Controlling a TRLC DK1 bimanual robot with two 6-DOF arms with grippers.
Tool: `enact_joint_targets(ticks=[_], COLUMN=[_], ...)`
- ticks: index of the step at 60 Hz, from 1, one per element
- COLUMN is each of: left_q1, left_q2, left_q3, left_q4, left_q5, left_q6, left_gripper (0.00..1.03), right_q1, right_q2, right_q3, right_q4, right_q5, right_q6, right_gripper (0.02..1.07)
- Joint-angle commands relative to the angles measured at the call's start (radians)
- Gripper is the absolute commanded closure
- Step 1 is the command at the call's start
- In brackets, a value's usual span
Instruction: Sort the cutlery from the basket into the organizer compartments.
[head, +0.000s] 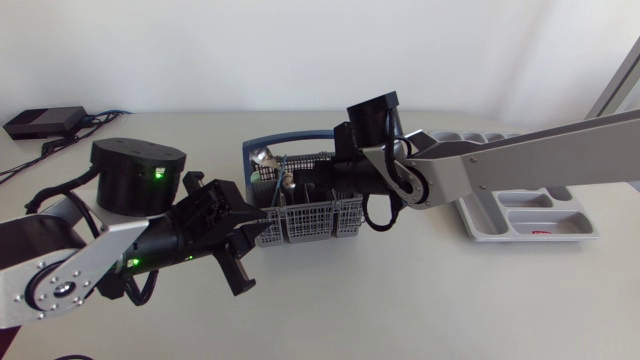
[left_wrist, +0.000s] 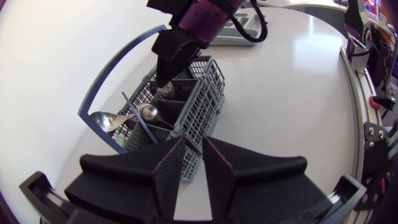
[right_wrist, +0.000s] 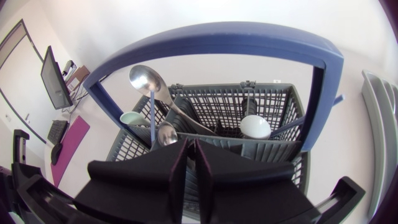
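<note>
Fig.: our left tool (left_wrist: 193, 142) pinches basket (head: 305, 222) corner wall, mid-tabletop; right tool (right_wrist: 191, 144) narrow, tips inside basket. Organizer (head: 560, 215) nr right edge.

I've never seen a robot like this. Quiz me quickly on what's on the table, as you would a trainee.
1. True or false: the basket has a blue handle.
2. Which arm's gripper points down into the basket's compartments? A) left B) right C) neither
3. Fill in: the organizer lies on the robot's ____ side.
Key: 1 true; 2 B, the right gripper; 3 right.
</note>
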Motion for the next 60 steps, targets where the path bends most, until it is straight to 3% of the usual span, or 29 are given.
enact_joint_targets(ticks=[1,19,36,45,60], left_q1=[-0.008,-0.006,-0.003,-0.008,-0.029], left_q2=[-0.003,-0.018,-0.03,-0.039,-0.055], left_q3=[-0.021,-0.032,-0.035,-0.035,-0.027], left_q4=[0.011,0.008,0.002,-0.003,-0.02], left_q5=[0.0,-0.019,-0.025,-0.042,-0.077], left_q6=[-0.02,-0.019,-0.017,-0.017,-0.017], left_gripper=[0.81,0.81,0.81,0.81,0.81], right_q1=[-0.007,0.026,-0.008,-0.046,-0.163], right_q2=[0.03,-0.037,-0.096,-0.152,-0.261], right_q3=[-0.001,-0.024,-0.033,-0.019,0.039], right_q4=[-0.014,-0.038,-0.078,-0.12,-0.262], right_q5=[0.002,-0.024,-0.123,-0.205,-0.465], right_q6=[0.001,-0.024,-0.024,-0.022,0.01], right_gripper=[1.01,1.01,1.01,1.01,1.01])
